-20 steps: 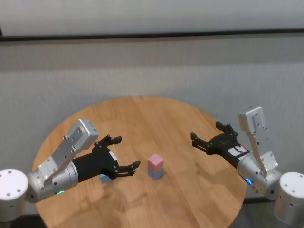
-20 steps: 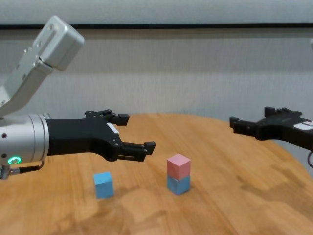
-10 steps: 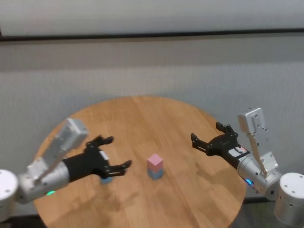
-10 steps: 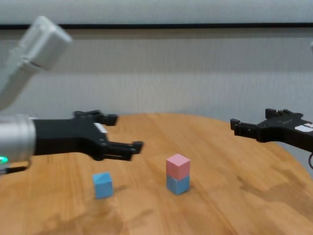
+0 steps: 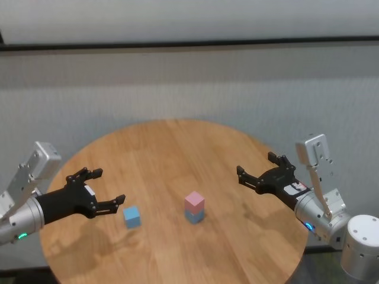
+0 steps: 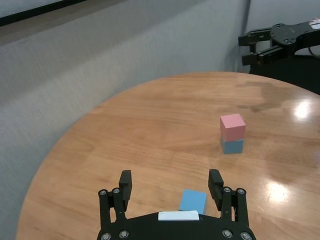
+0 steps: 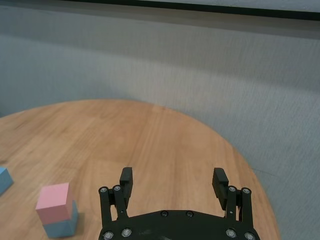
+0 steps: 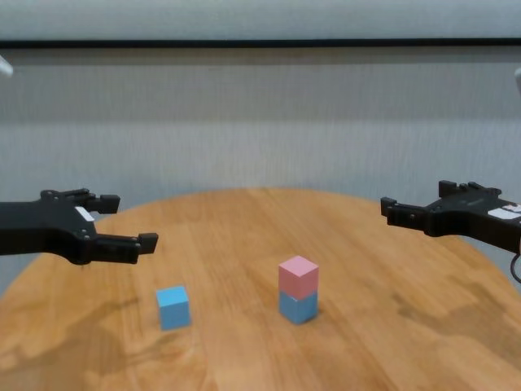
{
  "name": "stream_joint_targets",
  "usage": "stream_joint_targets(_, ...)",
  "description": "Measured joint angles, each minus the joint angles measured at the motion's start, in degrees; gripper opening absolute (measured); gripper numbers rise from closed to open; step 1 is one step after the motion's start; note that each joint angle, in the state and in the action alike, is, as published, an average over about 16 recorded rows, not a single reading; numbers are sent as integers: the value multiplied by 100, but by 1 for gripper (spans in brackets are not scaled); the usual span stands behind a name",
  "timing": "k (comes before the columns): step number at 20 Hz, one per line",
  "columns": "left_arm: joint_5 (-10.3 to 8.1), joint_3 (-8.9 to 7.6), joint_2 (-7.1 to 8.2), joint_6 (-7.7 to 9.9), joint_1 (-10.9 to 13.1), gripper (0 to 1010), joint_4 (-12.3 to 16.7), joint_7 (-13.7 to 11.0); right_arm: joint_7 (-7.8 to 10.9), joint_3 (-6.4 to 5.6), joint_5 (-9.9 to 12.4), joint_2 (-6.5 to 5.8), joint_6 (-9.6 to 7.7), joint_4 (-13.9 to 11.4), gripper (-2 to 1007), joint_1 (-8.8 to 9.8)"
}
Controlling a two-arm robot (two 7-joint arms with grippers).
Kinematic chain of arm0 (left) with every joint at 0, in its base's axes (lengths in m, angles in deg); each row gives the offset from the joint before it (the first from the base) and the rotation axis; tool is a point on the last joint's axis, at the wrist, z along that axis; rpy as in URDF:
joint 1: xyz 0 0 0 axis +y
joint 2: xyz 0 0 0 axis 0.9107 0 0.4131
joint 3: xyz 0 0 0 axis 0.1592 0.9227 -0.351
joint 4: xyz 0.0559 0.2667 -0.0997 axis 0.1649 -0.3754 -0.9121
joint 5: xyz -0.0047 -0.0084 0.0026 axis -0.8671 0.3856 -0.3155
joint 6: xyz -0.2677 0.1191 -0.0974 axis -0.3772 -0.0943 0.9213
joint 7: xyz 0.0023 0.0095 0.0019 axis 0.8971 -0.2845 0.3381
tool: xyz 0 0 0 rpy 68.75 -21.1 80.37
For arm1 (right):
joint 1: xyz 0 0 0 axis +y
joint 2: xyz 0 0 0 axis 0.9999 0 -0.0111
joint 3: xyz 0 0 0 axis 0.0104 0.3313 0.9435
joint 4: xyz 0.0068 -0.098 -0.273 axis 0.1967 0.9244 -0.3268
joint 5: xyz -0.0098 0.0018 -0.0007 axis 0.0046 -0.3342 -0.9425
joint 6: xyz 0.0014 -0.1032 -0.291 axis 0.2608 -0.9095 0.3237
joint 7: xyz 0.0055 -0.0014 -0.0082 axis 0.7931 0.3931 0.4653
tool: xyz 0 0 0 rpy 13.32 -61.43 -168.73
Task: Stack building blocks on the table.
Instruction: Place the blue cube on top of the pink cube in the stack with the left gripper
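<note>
A pink cube [image 5: 194, 202] stands on a light blue cube [image 5: 195, 215] near the middle of the round wooden table [image 5: 177, 148]; the stack also shows in the chest view [image 8: 298, 277]. A second light blue cube [image 5: 132, 216] lies alone to the stack's left, also seen in the chest view [image 8: 172, 306] and in the left wrist view [image 6: 193, 201]. My left gripper [image 5: 103, 188] is open and empty, above the table's left side, left of the lone cube. My right gripper [image 5: 256, 173] is open and empty over the table's right edge.
A grey wall [image 5: 189, 83] runs behind the table. The table's rim curves close under both grippers. The right gripper also shows far off in the left wrist view [image 6: 265, 45].
My left arm has drawn back to the left, away from the stack and past the lone blue cube, which now lies uncovered. The right arm has not moved.
</note>
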Motion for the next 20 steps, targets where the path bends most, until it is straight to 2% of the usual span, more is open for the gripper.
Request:
stream_joint_targets(4,-90,89,-44,-152,-198,1003,-437,-237,3,3,5,4,-1,4,1005,-4)
stream_joint_targets(11,-133,341,-206,-477,-510,1003,-1127,-639,6,6,12,8,-2,8,1005,-7)
stream_joint_targets(20,-105,546,-346,-870,-744,1003,-1710,-914,7,8,17,11,-2,12,1004,-11)
